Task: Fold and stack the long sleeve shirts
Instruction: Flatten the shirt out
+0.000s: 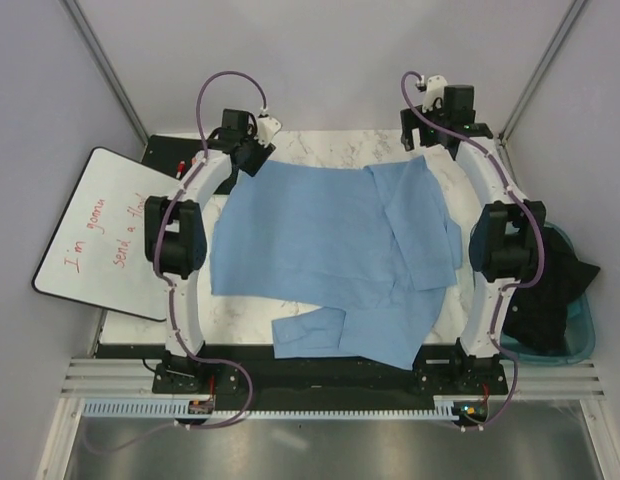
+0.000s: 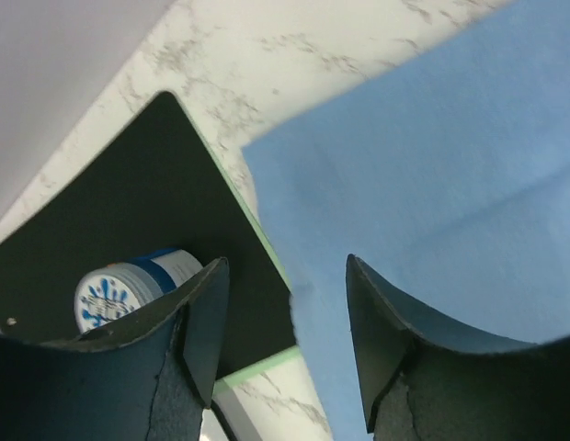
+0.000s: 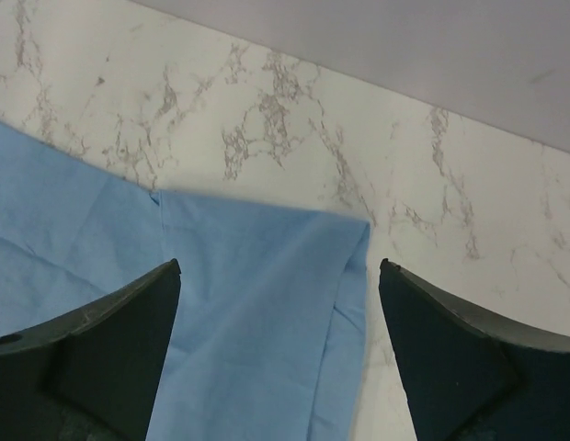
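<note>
Left end effector [image 2: 287, 276] spread, empty, over shirt [image 1: 320, 240] corner; right end effector [image 3: 280, 271] spread wide above shirt edge, bare table [image 3: 267, 119] beyond.

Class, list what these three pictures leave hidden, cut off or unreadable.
Whiteboard writing, top view: last words hidden behind the left arm.
Tub, left wrist view: lower part behind the fingers.
Dark cloth in the bin, top view: partly behind the right arm.

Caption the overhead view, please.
Left pincer and right pincer hover open at far corners of a light-blue cloth shirt on a white marbled table.
</note>
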`<action>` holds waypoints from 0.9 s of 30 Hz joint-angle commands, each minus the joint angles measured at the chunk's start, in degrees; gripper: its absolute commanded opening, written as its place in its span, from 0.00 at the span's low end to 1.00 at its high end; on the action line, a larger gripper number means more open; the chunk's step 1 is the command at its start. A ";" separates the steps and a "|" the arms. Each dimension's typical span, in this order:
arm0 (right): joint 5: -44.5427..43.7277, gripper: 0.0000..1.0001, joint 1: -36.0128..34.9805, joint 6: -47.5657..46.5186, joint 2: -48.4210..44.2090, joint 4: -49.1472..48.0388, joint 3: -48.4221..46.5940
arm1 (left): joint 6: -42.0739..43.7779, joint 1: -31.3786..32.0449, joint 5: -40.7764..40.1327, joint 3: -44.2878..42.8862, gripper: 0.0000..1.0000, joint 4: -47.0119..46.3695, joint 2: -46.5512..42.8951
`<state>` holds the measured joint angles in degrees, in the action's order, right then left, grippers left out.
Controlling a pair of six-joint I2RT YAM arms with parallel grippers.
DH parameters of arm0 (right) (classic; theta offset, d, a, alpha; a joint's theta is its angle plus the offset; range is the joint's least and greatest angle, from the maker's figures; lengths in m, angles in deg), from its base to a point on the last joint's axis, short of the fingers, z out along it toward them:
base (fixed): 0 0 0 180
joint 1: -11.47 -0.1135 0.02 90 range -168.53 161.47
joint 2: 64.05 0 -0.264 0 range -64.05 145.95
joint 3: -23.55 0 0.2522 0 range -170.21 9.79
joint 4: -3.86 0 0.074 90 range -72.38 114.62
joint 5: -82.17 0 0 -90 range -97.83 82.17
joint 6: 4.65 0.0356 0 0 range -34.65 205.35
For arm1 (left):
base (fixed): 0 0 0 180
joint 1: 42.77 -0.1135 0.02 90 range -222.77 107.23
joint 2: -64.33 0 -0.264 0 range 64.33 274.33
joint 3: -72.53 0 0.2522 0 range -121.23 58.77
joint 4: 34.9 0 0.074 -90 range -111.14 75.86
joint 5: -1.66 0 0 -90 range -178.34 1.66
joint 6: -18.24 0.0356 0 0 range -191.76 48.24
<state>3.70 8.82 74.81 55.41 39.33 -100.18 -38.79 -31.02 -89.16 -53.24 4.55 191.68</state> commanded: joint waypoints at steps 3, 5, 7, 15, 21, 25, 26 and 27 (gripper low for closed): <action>3.56 0.93 0.99 -5.89 -17.82 13.41 2.47 | 2.16 0.73 27.50 25.98 0.62 13.65 -34.99; 8.83 0.90 0.20 -6.85 -20.83 22.26 5.63 | 9.00 5.35 31.39 32.43 0.61 23.67 -42.41; 12.45 0.83 -1.90 -8.26 -24.70 26.52 11.67 | 12.45 11.77 30.54 42.19 0.61 30.95 -51.47; 12.90 0.48 -9.38 -8.70 -29.38 27.15 34.37 | 7.11 46.78 20.60 59.27 0.75 28.45 -57.84; 11.42 0.39 -10.62 -8.00 -24.73 23.82 38.16 | 7.72 56.53 13.40 61.90 0.83 18.54 -50.90; 7.72 0.40 -10.35 -7.21 -23.22 22.32 37.12 | 7.98 56.20 11.11 61.65 0.77 13.70 -48.33; 6.41 0.42 -10.09 -6.95 -23.31 22.49 36.42 | 7.81 54.28 11.19 60.69 0.77 12.64 -48.60; 5.88 0.43 -9.74 -6.34 -23.83 22.67 35.89 | 7.55 52.87 11.71 59.98 0.78 12.11 -48.60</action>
<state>12.81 -1.50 67.05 32.46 64.07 -61.21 -31.40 25.35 -74.94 8.51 23.96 143.36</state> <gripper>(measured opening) 0.412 0.769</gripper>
